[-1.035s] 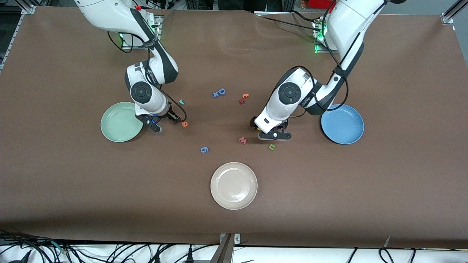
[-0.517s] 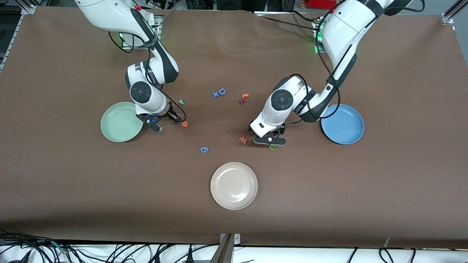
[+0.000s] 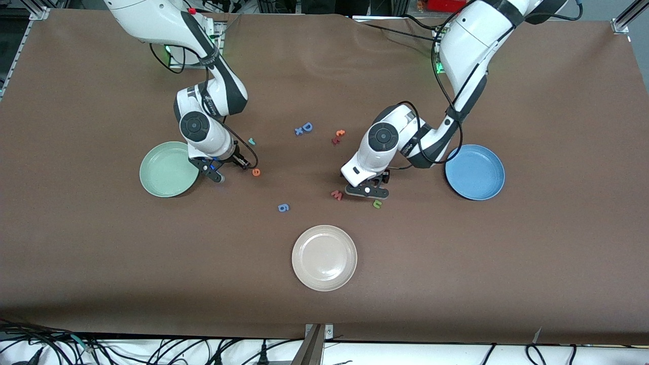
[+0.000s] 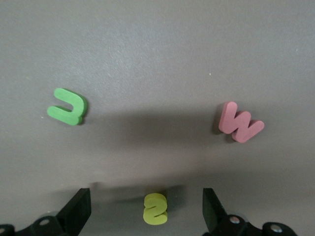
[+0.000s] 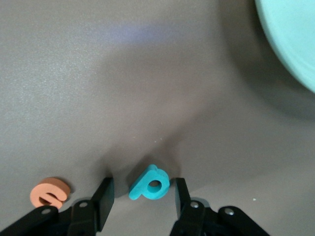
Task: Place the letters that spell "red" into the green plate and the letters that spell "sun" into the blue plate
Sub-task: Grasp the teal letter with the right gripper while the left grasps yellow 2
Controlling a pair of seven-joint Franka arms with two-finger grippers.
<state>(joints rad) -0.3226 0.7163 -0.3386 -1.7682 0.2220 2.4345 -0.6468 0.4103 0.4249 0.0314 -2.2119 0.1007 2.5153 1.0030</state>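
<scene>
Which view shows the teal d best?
The right wrist view: the teal d lies on the table between the right gripper's open fingers, beside the orange e. In the front view the right arm hides it; the left wrist view does not take it in.

Both arms reach down low over the desk. The left pincer (image 4: 146,209) gapes wide; the right pincer (image 5: 142,196) stands partly open, fingers apart.
</scene>
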